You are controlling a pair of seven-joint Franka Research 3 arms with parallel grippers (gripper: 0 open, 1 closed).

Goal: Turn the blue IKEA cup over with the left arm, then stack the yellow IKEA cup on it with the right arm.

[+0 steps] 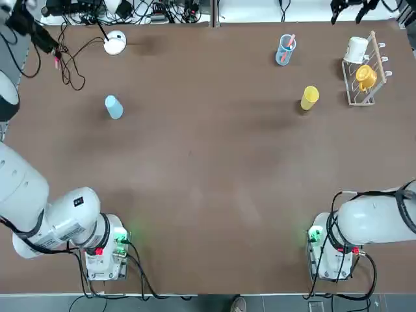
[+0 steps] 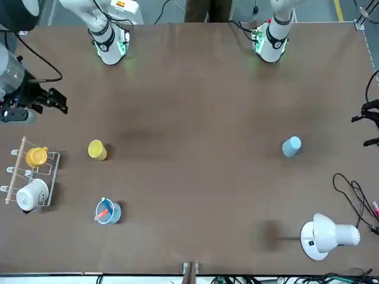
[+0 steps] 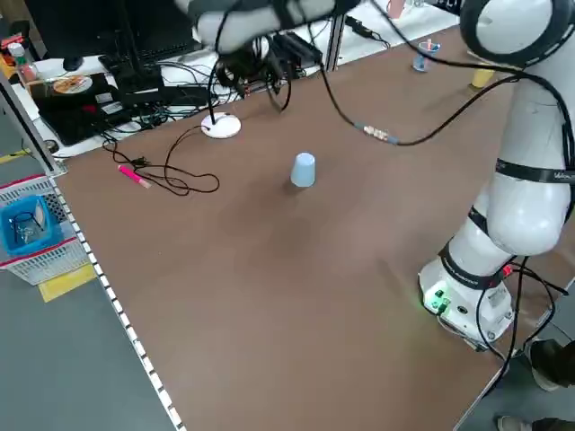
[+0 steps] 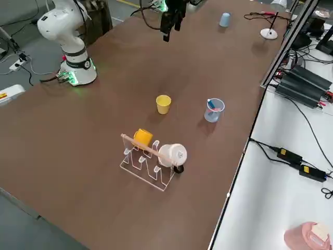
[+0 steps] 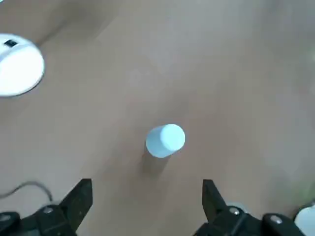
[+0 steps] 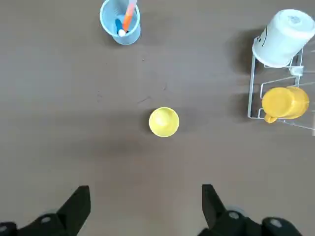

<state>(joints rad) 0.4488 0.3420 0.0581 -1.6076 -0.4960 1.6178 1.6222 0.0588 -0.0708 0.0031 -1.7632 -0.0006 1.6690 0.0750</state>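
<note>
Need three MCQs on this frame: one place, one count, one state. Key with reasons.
1. Where is the wire rack?
A) between the two cups
B) near the table edge on the robot's right
C) beside the lamp
2. How many mugs hang on the rack?
A) one
B) two
C) three
3. How does the blue cup stand?
A) mouth down
B) mouth up
C) on its side

1: B, the top view shows the rack beyond the yellow cup, at the right side of the table.
2: B, one white mug and one orange-yellow mug.
3: A, the left wrist view shows the blue cup's closed base on top, under the open left gripper.
</note>
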